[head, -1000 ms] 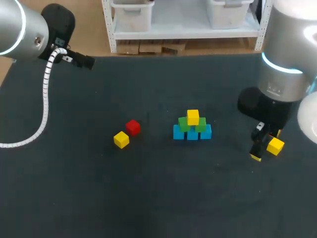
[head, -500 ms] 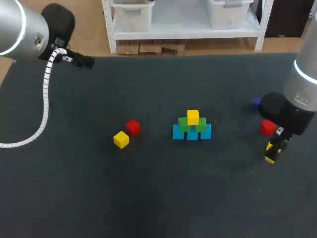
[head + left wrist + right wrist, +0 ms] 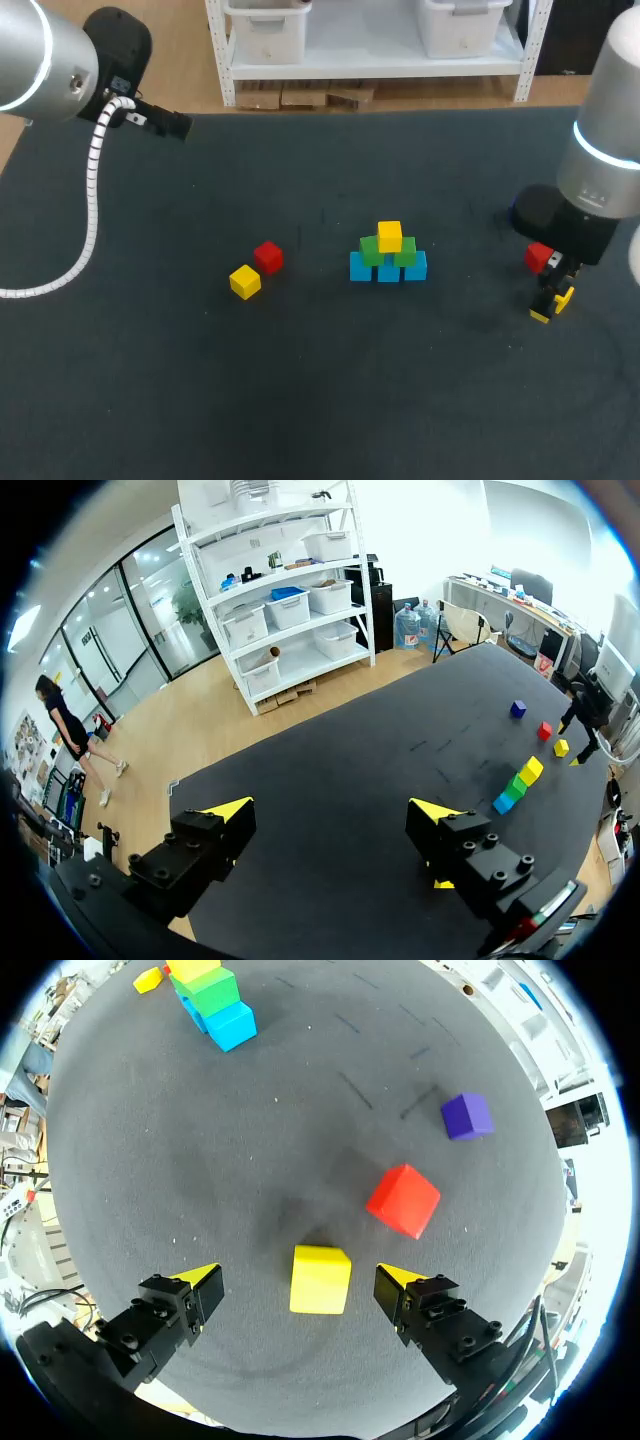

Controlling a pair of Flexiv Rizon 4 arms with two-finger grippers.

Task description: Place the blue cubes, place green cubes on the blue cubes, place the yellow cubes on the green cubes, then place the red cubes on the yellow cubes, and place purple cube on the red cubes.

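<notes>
Head view: the cube stack (image 3: 388, 252) (three blue, two green, one yellow on top) stands mid-table on the dark table surface (image 3: 320, 400). A loose red cube (image 3: 267, 256) and a loose yellow cube (image 3: 244, 281) lie near each other, left of it.

Left wrist view: the left gripper (image 3: 330, 815) is released and holds nothing. The stack is far ahead.

Right wrist view: the right gripper (image 3: 298, 1276) is released. A second yellow cube (image 3: 320, 1278) sits between its fingers, clear of both. A second red cube (image 3: 403, 1200) and the purple cube (image 3: 466, 1116) lie ahead.

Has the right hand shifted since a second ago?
Yes. The right hand has moved rightward, farther from the block stack, and now sits open around the loose yellow cube.
</notes>
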